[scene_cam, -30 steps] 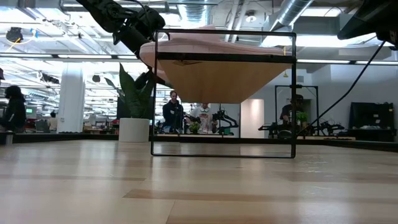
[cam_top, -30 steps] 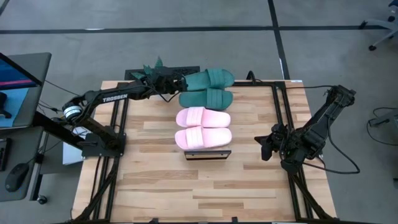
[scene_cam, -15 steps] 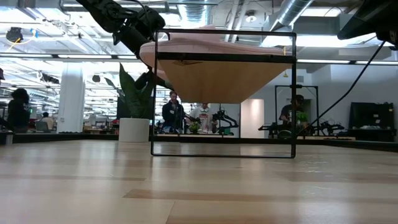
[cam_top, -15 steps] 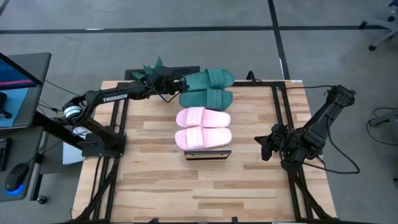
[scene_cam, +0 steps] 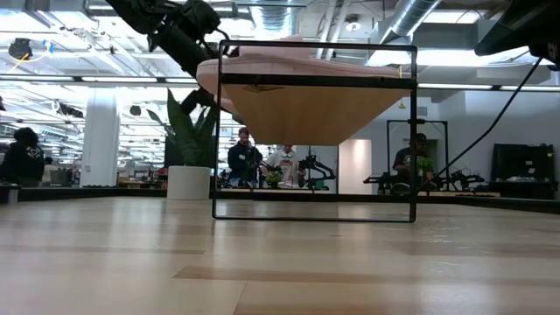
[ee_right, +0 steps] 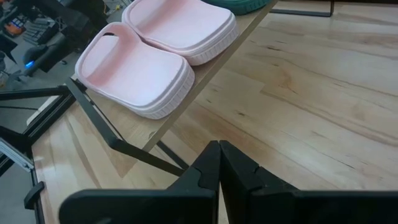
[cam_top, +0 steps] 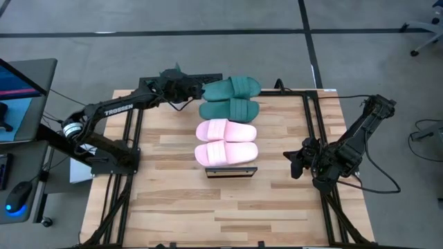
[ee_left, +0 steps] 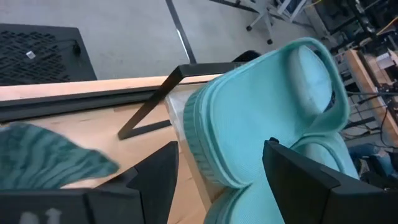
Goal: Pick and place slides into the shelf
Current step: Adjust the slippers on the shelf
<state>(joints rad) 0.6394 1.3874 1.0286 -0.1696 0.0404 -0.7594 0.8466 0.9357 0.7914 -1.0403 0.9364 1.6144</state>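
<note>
Beside open left end effector [cam_top: 196,88]: green slides [cam_top: 230,97]

Dark-framed shelf [scene_cam: 220,131] on wooden table [scene_cam: 280,262], pink slide [scene_cam: 289,61] on top, dark arm [scene_cam: 162,26] upper left.

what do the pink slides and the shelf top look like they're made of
Pink slides: likely soft moulded rubber or foam, matte, with ribbed edges and rounded, seamless shapes. Shelf top: looks like pale unfinished wood, with visible grain and a thin flat plank edge.

The only readable text is the white brand word "TROSSEN" on the left arm [cam_top: 119,108], on the link well behind its jaws.
</note>
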